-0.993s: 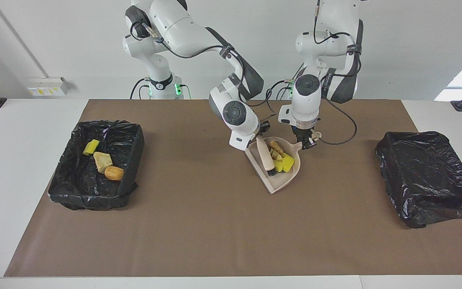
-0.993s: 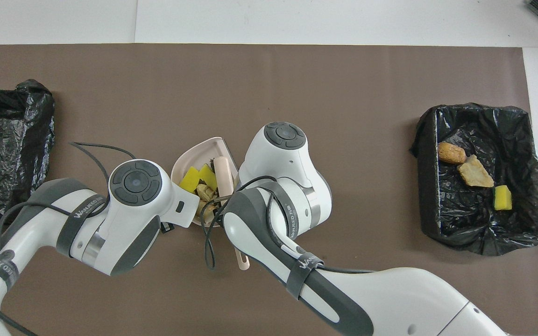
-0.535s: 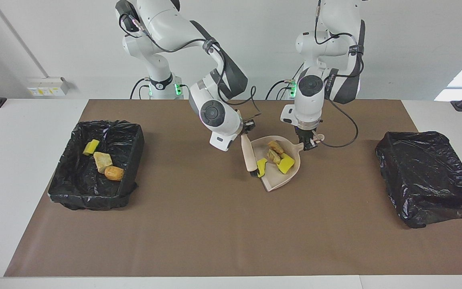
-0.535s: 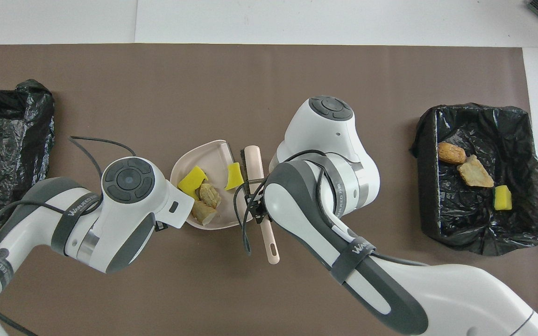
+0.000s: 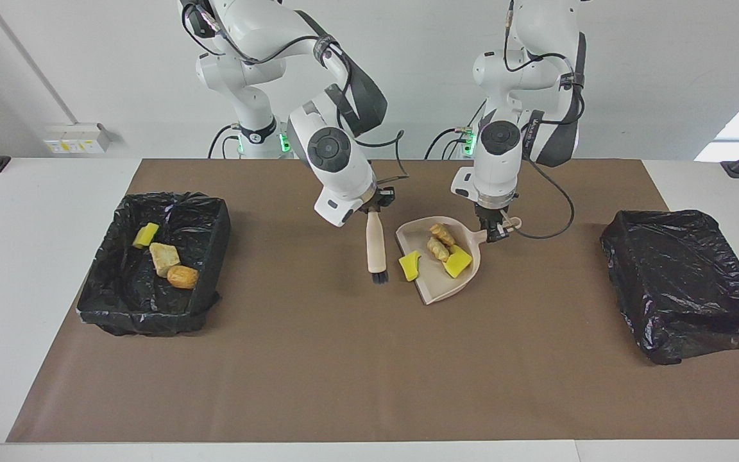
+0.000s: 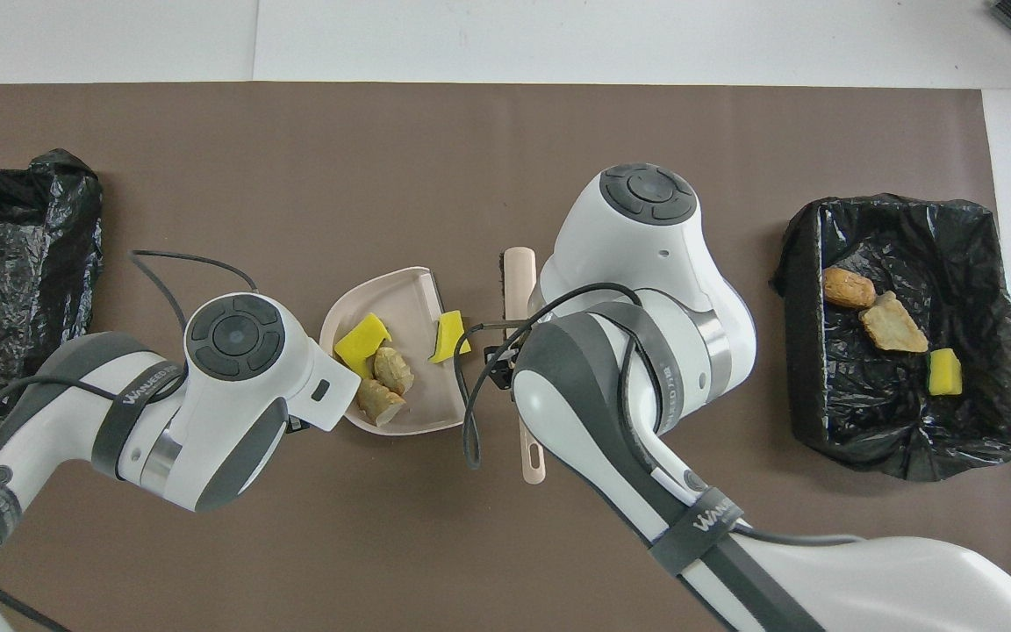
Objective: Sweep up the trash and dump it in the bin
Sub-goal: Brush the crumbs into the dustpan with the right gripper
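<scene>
My left gripper is shut on the handle of the beige dustpan, mid-mat. In the pan lie a yellow sponge chunk and two beige rock-like pieces. A green-and-yellow sponge sits at the pan's open lip, partly outside it. My right gripper is shut on the beige brush, which hangs bristles down beside that lip. The bin at the right arm's end holds a yellow-green sponge, a beige piece and an orange-brown one.
A second container wrapped in black plastic stands at the left arm's end of the brown mat. In the overhead view both wrists hide the grippers' fingertips and part of the brush handle.
My right gripper has drawn the brush out of the dustpan toward the right arm's end. One yellow-green sponge slid with it to the pan's lip. The left gripper shifted only slightly.
</scene>
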